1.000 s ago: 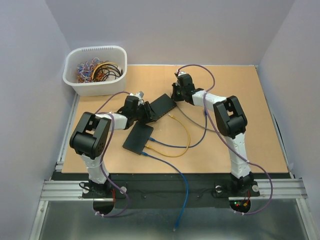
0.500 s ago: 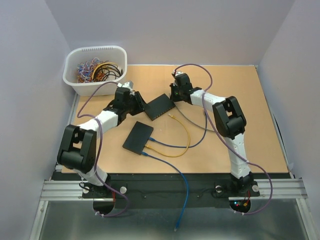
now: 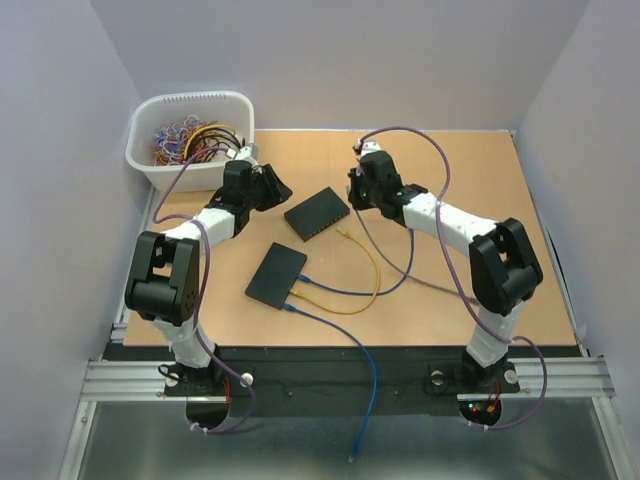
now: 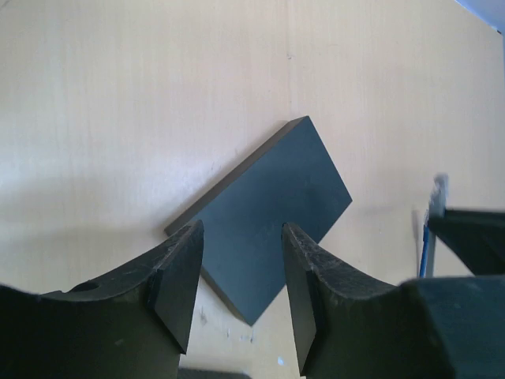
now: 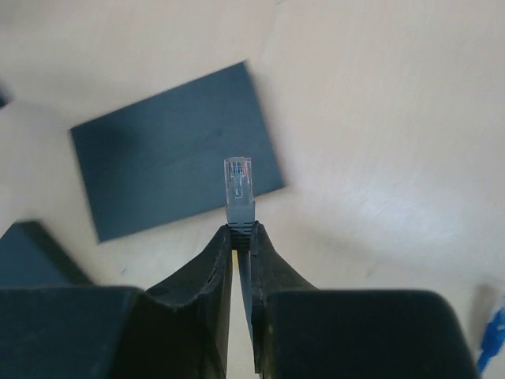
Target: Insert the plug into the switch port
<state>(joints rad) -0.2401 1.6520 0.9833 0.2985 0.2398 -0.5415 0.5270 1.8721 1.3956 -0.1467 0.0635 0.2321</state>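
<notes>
A flat black switch point(image 3: 317, 213) lies mid-table. It shows in the left wrist view point(image 4: 268, 209) and the right wrist view point(image 5: 177, 162). My right gripper point(image 3: 358, 192) hovers just right of the switch. It is shut point(image 5: 242, 233) on the grey boot of a clear plug point(image 5: 239, 183) that points at the switch's near edge, a short gap away. The plug's grey cable point(image 3: 385, 255) trails back over the table. My left gripper point(image 3: 274, 188) is open and empty point(image 4: 241, 292), left of the switch and apart from it. The ports show along the switch's near edge.
A second black switch point(image 3: 277, 275) lies nearer, with blue point(image 3: 335, 292) and yellow point(image 3: 372, 275) cables running from it. A white bin point(image 3: 190, 140) of loose cables stands at the back left, close behind the left gripper. Bare table lies to the right.
My left gripper has drawn back from the switch's left end toward the bin. The right arm's elbow has swung out to the right, with the gripper staying by the switch, still holding the plug.
</notes>
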